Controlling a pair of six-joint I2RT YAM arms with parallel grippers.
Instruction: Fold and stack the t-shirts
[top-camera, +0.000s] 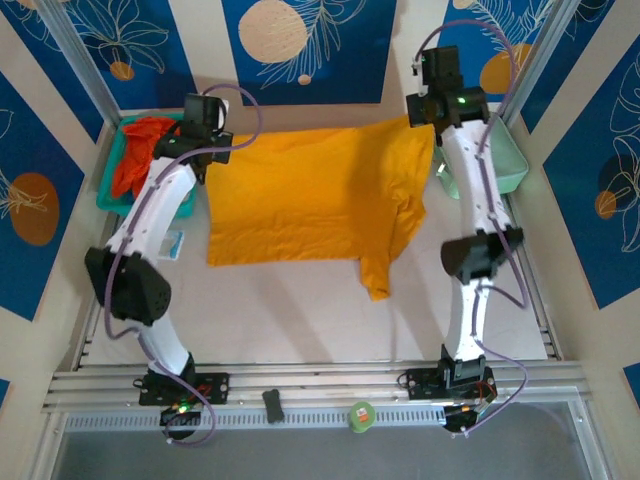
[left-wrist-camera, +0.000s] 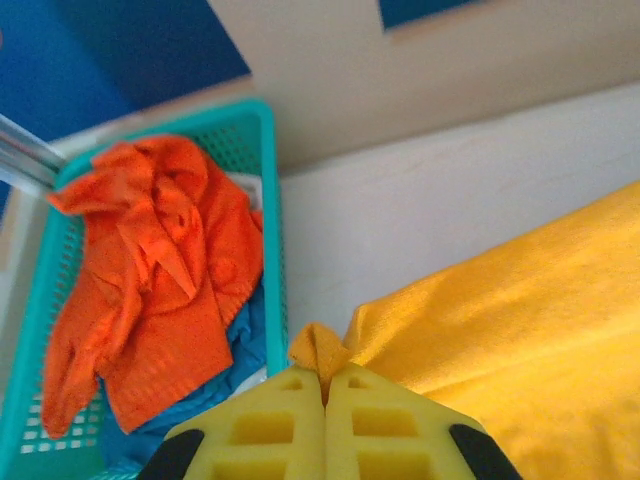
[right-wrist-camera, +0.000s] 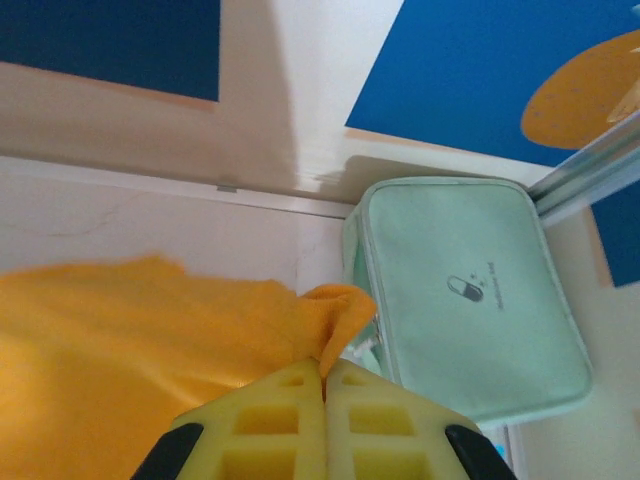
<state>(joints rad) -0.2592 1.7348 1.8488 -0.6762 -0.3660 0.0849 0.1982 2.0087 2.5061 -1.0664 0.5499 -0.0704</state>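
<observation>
**Item 1: yellow-orange t-shirt** (top-camera: 310, 195). Hangs spread in the air above the far half of the table (top-camera: 300, 320), one sleeve trailing toward the near side at the right. Its two far corners are pinched.
- Left gripper (left-wrist-camera: 325, 385): pads together on the far-left corner.
- Right gripper (right-wrist-camera: 325, 368): pads together on the far-right corner, just beside the mint-green case (right-wrist-camera: 470, 290).

**Item 2: red-orange t-shirt** (left-wrist-camera: 150, 300). Crumpled in the teal basket (left-wrist-camera: 270, 200) and unfolded.

**Progress, as judged:** early. No finished fold is evident, no stack exists, and the second shirt is untouched.

**Not determinable:**
- Whether the yellow-orange cloth hangs single or doubled.
- What the blue fabric under the red-orange shirt is.
- The fingertips in the top view, which are covered by the wrist housings.
</observation>
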